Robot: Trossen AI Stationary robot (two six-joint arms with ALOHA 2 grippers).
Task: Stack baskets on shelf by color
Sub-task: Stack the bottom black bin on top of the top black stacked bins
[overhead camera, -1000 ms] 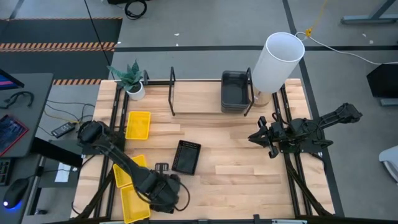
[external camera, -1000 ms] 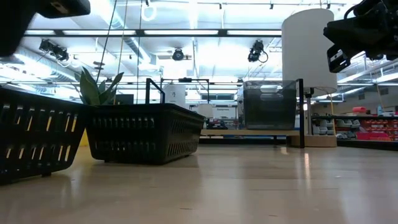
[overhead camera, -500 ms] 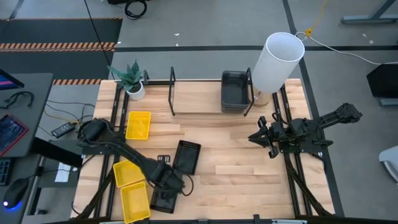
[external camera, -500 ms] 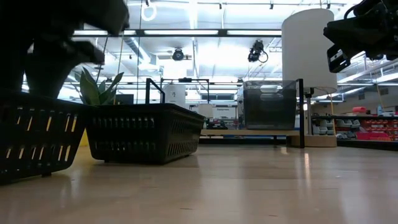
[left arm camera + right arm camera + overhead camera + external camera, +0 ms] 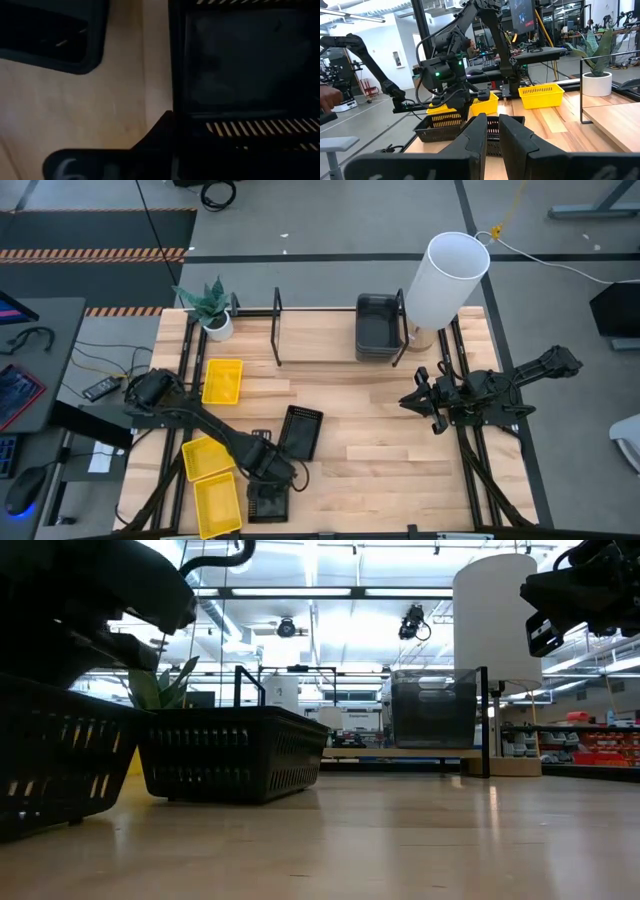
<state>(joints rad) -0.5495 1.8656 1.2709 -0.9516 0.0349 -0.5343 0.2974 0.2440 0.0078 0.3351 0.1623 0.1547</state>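
Observation:
Two black mesh baskets are on the table. One (image 5: 268,502) sits by the near edge, and my left gripper (image 5: 266,476) is shut on its far wall. The other (image 5: 300,432) rests flat on its base mid-table. Three yellow baskets (image 5: 222,380) (image 5: 207,458) (image 5: 218,506) lie at the left. Dark grey baskets (image 5: 378,327) sit stacked at the right end of the black rod shelf (image 5: 277,330). My right gripper (image 5: 421,402) hovers above the table's right side, its fingers (image 5: 479,131) slightly apart and holding nothing. My left gripper has the near black basket by the rim of its far short wall (image 5: 200,125), coming from above with the fingers pointing down. The basket (image 5: 60,760) stays low at the table and sits slightly tilted. The gripper's own body hides the fingertips.
A tall white cylinder (image 5: 447,280) stands at the back right beside the shelf. A potted plant (image 5: 210,308) is at the back left corner. Bare wood lies between the mid-table black basket and my right gripper.
My left gripper has moved from over the near black basket toward the table's far edge, onto the basket's far wall, and has taken hold there. In the low view that basket now sits a little tilted. My right arm has kept still.

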